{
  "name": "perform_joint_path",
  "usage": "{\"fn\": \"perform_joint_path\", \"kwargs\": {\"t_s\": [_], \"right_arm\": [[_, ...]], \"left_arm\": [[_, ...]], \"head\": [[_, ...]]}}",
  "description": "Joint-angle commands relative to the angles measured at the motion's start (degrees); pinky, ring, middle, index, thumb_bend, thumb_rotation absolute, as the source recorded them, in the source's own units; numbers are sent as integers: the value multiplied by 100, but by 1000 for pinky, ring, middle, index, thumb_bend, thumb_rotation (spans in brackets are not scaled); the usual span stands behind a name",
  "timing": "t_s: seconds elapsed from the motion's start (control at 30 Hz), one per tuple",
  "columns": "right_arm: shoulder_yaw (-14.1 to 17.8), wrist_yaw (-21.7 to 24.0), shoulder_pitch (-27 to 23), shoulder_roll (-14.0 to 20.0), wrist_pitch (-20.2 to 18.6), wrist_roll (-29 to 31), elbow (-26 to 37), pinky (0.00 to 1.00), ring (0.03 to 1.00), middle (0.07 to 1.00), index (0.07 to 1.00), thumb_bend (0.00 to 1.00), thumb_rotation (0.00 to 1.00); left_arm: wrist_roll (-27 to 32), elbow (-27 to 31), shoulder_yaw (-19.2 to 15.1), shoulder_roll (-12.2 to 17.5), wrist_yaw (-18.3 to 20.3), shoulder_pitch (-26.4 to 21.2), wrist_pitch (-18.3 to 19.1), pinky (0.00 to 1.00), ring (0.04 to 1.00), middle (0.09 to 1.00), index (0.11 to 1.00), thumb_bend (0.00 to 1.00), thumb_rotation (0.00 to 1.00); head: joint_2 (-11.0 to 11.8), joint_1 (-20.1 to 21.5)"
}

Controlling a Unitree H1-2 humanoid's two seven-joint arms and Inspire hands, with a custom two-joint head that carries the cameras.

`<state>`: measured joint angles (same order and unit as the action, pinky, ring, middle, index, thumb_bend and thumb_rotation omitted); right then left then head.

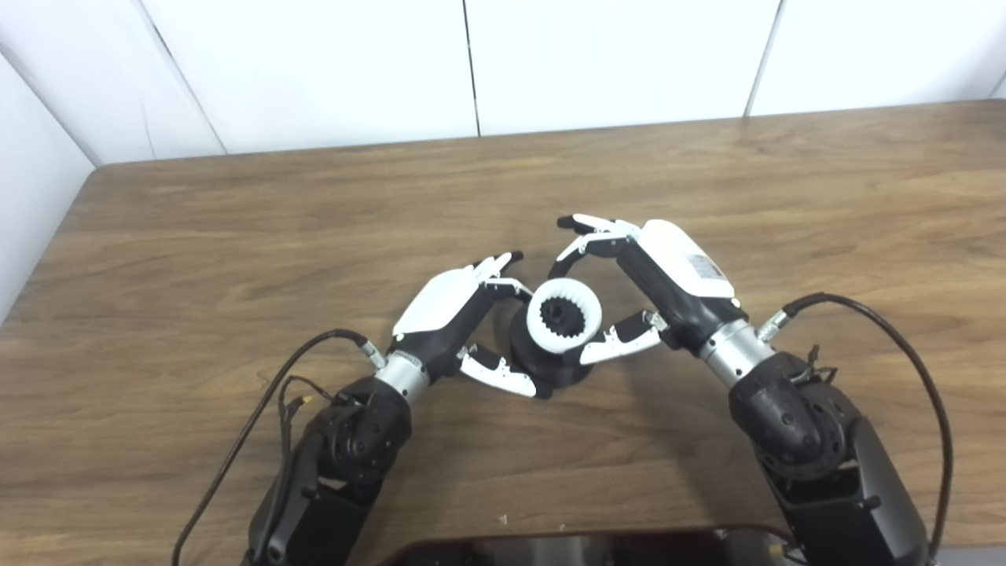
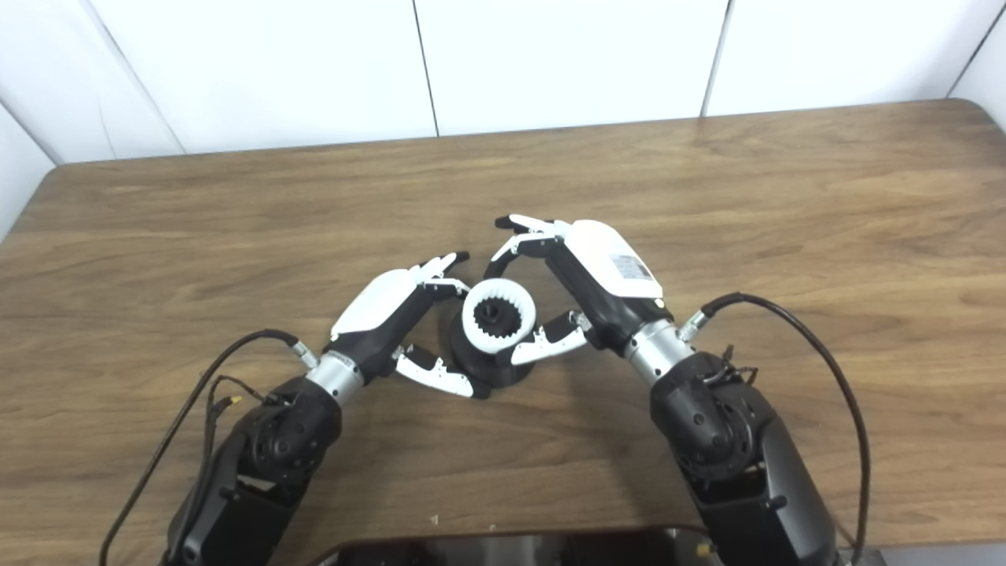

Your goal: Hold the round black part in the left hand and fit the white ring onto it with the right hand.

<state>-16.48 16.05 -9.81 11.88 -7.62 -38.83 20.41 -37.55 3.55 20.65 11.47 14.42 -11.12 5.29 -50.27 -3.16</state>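
Note:
The round black part (image 1: 550, 368) stands on the wooden table (image 1: 236, 236) near its middle front. The white toothed ring (image 1: 536, 318) sits on top of it, tilted toward me, with a black gear showing through its hole. My left hand (image 1: 448, 310) grips the black part from the left, thumb along its front and fingers behind. My right hand (image 1: 668, 275) comes in from the right. Its thumb presses the ring's lower right edge and one finger curls toward the ring's upper rim. The same scene shows in the right eye view, with the ring (image 2: 474, 318) between both hands.
Black cables (image 1: 259, 409) loop from both forearms over the table. A dark object (image 1: 581, 546) lies at the table's front edge. White wall panels stand behind the far edge.

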Motion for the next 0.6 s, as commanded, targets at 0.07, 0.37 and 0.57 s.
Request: {"fn": "perform_joint_path", "kwargs": {"t_s": [0.07,0.37,0.57], "right_arm": [[-66,-74,-142,-11,173,-14,-56,913,865,878,495,519,156],[-178,-96,-284,-15,192,-94,-178,893,864,877,495,520,154],[-282,32,-521,32,142,-222,-198,894,862,881,495,520,155]], "left_arm": [[46,193,-14,-44,-66,-194,-79,1000,1000,1000,615,993,357],[-13,167,25,-63,-95,-196,-81,1000,1000,1000,607,991,358],[-110,219,64,-82,-65,-201,0,1000,1000,1000,608,987,358]], "head": [[-6,-16],[-19,-85],[-24,-80]]}}
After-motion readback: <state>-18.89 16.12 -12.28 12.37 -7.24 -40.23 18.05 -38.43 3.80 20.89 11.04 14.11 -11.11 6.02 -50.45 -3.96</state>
